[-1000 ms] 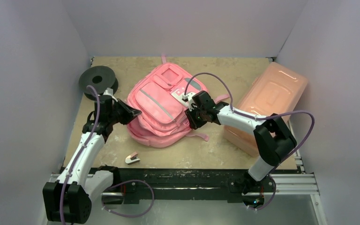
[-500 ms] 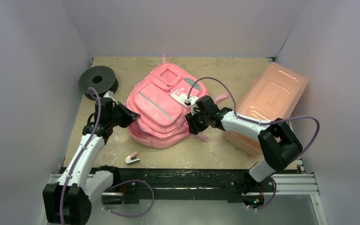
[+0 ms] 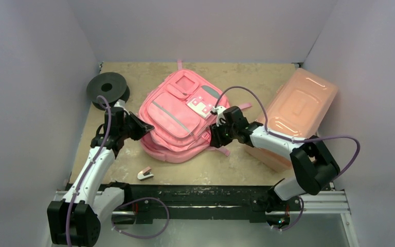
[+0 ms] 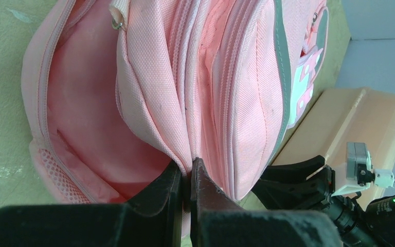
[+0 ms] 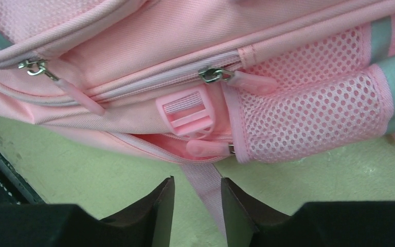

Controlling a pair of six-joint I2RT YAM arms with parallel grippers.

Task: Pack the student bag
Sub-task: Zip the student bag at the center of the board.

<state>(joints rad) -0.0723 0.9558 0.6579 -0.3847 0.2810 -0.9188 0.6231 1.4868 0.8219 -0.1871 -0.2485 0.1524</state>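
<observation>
The student bag (image 3: 177, 121), a pink backpack with a grey stripe and a white clasp patch, lies in the middle of the table. My left gripper (image 3: 145, 126) is at its left edge, shut on a fold of the bag's fabric (image 4: 186, 177) beside the gaping main compartment (image 4: 82, 113). My right gripper (image 3: 213, 138) is low at the bag's near-right side and stands open. A pink strap (image 5: 205, 185) runs between its fingers without being pinched. Just beyond the fingertips hangs a pink zipper pull (image 5: 205, 149), under a plastic buckle (image 5: 187, 114) and next to a mesh side pocket (image 5: 308, 118).
A rigid salmon-pink box (image 3: 295, 116) with a lid stands at the right, close behind my right forearm. A black spool (image 3: 108, 88) sits at the back left. A small white and pink object (image 3: 145, 174) lies near the front edge. Walls enclose three sides.
My right gripper has shifted slightly beside the bag, and its jaws have opened wider. The left gripper has kept its grip without moving.
</observation>
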